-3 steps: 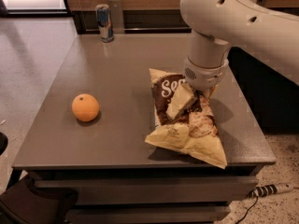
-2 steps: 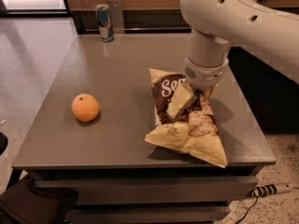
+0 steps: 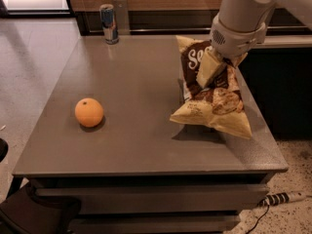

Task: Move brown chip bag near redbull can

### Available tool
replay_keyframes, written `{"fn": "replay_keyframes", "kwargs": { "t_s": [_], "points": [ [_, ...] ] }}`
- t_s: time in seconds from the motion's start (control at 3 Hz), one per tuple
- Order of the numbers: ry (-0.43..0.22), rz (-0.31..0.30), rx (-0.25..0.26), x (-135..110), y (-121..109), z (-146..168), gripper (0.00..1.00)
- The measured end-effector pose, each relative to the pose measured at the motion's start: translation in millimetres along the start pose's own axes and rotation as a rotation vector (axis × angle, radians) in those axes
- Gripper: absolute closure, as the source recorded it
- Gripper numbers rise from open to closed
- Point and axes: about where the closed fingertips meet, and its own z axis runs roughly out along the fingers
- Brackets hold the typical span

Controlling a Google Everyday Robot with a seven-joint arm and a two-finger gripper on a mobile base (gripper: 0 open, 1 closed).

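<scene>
Lifted since earlier: brown chip bag, crinkly pale yellow with dark-brown panel, hanging tilted just over the table, gripper clamped on its upper part.

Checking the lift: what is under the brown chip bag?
Under the brown chip bag, gripped near its top by the gripper, show the grey table and the bag's shadow. Whether its lower edge touches is hidden.

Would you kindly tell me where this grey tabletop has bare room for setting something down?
The widest bare stretch of the grey tabletop lies between the slim blue-and-silver can at the far-left corner, the round orange and the crinkly brown-and-yellow chip bag. The near edge is bare too. The right side is crowded: the gripper, shut on the bag, hangs there.
</scene>
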Motion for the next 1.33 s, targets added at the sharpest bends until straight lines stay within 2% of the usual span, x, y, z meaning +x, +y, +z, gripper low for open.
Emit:
{"fn": "replay_keyframes", "kwargs": {
  "t_s": [0.33,0.67,1.0,1.33],
  "points": [
    [-0.122,0.021,0.027,-23,-25,-35,1.00],
    [-0.311,0.043,0.012,-66,-48,-69,1.00],
    [-0.396,0.069,-0.015,-108,-55,-84,1.00],
    [-0.449,0.110,-0.052,-154,-50,-92,1.00]
  ]
}}
